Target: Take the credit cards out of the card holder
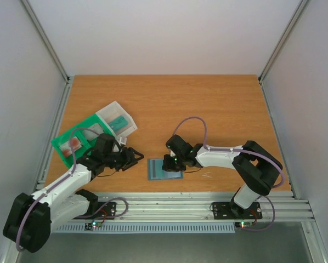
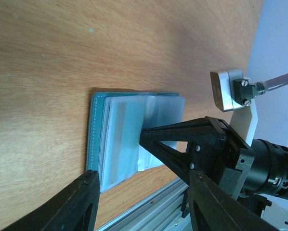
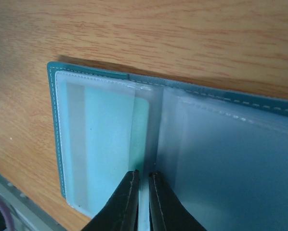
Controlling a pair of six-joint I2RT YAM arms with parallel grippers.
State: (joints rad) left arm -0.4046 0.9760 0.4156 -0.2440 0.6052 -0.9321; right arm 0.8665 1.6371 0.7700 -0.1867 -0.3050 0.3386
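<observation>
The card holder (image 1: 163,170) lies open on the wood table in front of the arms, with clear sleeves inside; it also shows in the left wrist view (image 2: 98,130) and the right wrist view (image 3: 221,154). A pale card (image 3: 105,144) shows through the left sleeve, and I cannot tell its colour. My right gripper (image 1: 171,163) is over the holder's middle fold, its fingertips (image 3: 130,185) closing on a thin clear sleeve leaf standing between them. My left gripper (image 1: 133,158) is open and empty just left of the holder, pointing at it (image 2: 144,204).
A green tray (image 1: 71,143) with a clear box (image 1: 118,123) stands at the left, behind my left arm. An aluminium rail (image 1: 197,204) runs along the near table edge, close below the holder. White walls enclose the table.
</observation>
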